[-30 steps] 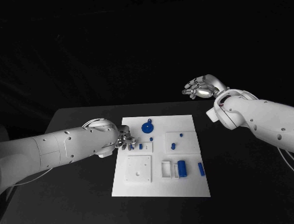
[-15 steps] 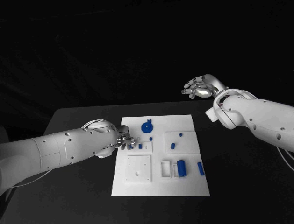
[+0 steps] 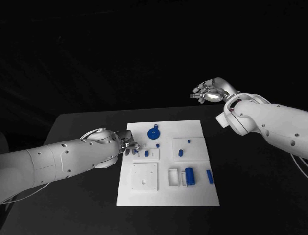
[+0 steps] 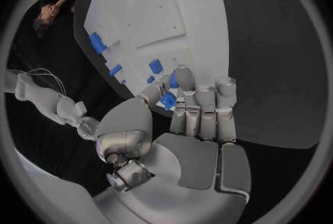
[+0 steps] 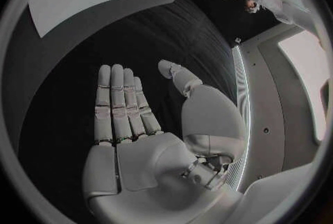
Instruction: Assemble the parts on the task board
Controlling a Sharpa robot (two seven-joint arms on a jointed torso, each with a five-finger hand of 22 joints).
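Pinching a small blue part (image 4: 168, 100) between thumb and fingertips, the left hand (image 3: 128, 146) sits at the left edge of the white task board (image 3: 196, 128), beside the blue pegs. Other blue parts, a round disc (image 3: 154, 132) among them, lie across the board. Raised well beyond the table's far right corner, the right hand (image 5: 139, 140) holds nothing, its fingers straight and side by side.

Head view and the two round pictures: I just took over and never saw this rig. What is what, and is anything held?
The head view looks down on a black table with the white task board. Blue parts lie on it, among them a round disc. The left hand sits at the board's edge; its wrist camera shows its fingertips pinching a small blue part. The right hand is raised beyond the table, holding nothing; its wrist camera shows flat, straight fingers.
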